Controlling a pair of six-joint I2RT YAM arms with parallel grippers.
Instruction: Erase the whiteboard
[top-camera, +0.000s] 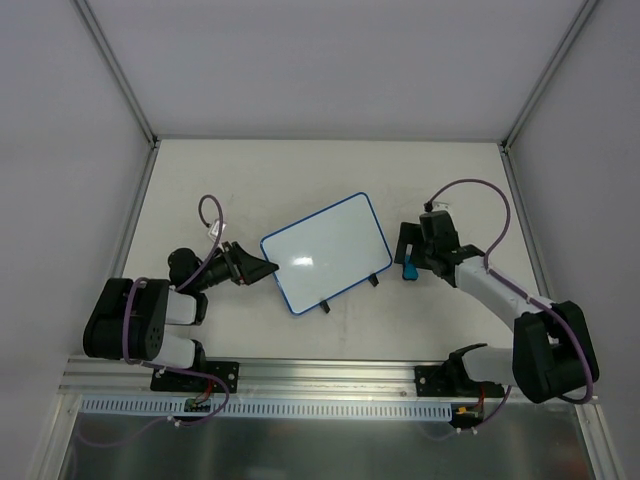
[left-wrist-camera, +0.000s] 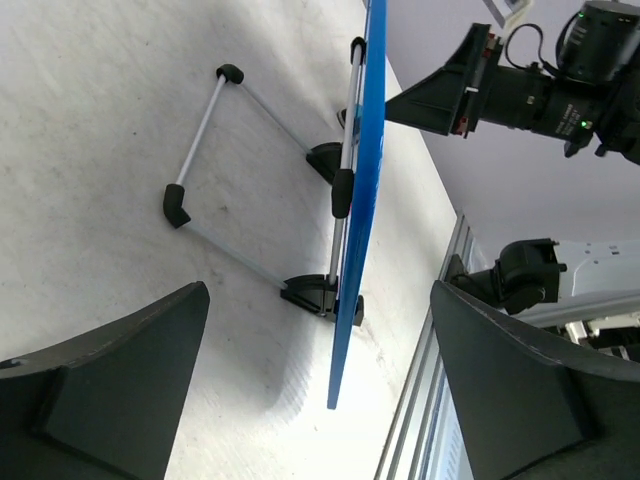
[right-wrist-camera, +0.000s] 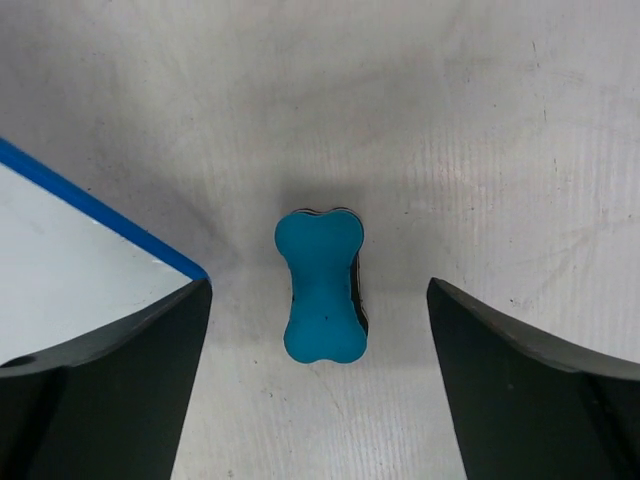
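Note:
The whiteboard (top-camera: 325, 250) stands tilted on two black feet mid-table, with a blue rim and a white face that shows no drawing. In the left wrist view it shows edge-on (left-wrist-camera: 368, 180) with its wire stand behind. My left gripper (top-camera: 266, 268) is open at the board's near-left corner; the corner lies ahead between its fingers (left-wrist-camera: 318, 320), untouched. The blue bone-shaped eraser (top-camera: 409, 270) lies flat on the table just right of the board. My right gripper (top-camera: 410, 256) is open above it, fingers astride the eraser (right-wrist-camera: 322, 290) without touching. The board's corner (right-wrist-camera: 70, 270) shows at left.
White walls with metal posts (top-camera: 120, 80) enclose the table on three sides. An aluminium rail (top-camera: 320, 375) runs along the near edge by the arm bases. The right arm (left-wrist-camera: 520, 90) shows beyond the board in the left wrist view.

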